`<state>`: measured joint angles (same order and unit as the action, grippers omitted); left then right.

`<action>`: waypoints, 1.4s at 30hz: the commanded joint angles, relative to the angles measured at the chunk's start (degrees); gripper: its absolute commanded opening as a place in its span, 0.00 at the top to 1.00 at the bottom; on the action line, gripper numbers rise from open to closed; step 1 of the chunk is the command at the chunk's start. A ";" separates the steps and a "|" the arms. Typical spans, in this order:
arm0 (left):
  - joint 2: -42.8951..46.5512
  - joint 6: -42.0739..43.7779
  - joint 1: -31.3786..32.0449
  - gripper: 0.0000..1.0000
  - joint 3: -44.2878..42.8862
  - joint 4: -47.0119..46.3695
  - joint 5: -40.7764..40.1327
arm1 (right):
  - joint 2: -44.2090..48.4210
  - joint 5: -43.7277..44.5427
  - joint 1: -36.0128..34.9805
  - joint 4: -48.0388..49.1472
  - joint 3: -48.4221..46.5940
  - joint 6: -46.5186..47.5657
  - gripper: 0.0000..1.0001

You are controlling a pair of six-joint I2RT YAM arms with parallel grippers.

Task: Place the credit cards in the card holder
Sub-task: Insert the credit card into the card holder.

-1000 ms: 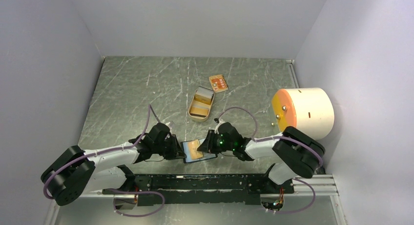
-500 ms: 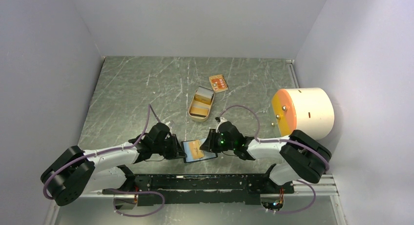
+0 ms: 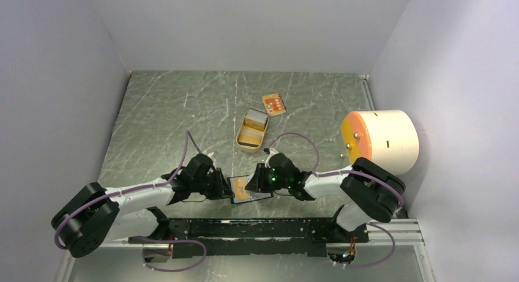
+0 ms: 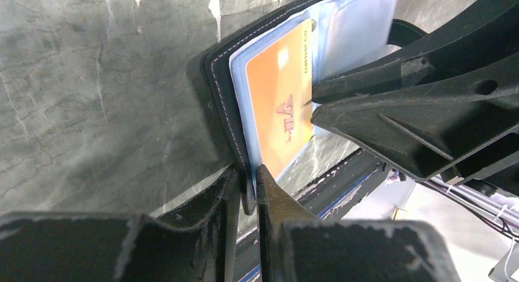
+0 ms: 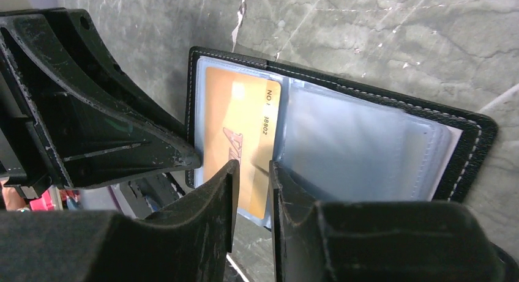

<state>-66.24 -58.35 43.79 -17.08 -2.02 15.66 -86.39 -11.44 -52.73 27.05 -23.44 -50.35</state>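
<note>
1. Top view: black leather-like folding card holder with blue lining (image 3: 263,197) partly under left end effector (image 3: 225,187) and right end effector (image 3: 251,184).
2. Left wrist: holder's far end cut by top edge; tan-orange credit card (image 4: 278,107) print blurred, one long edge behind right end effector's fingers (image 4: 379,111).
3. Right wrist: card's near edge behind own fingertips (image 5: 226,184); grip unclear.
4. Tan-gold oblong metal tin (image 3: 252,130): contents too small to tell.

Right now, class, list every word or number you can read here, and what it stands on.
"38802": on the tan-orange plastic card in the black leather-like folding card holder.
"NO": same card, beside that number.
Its logo and edge print: blurred.
The small orange-printed card farther back: too small.
</note>
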 commanded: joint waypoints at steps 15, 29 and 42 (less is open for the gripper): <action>-0.28 -0.20 0.37 0.72 0.57 -5.19 2.44 | -3.30 -3.18 -1.60 5.68 -0.50 1.20 0.73; 2.58 0.45 0.39 0.91 -0.87 -1.85 1.74 | 4.10 0.65 -1.45 -2.84 -0.40 4.45 0.71; 3.39 4.81 0.37 0.91 -9.92 12.09 2.81 | 6.84 5.15 -0.31 -10.51 -2.50 8.55 0.71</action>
<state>-64.38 -56.31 43.88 -23.11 4.34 16.73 -78.37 -8.34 -53.36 18.37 -24.45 -43.92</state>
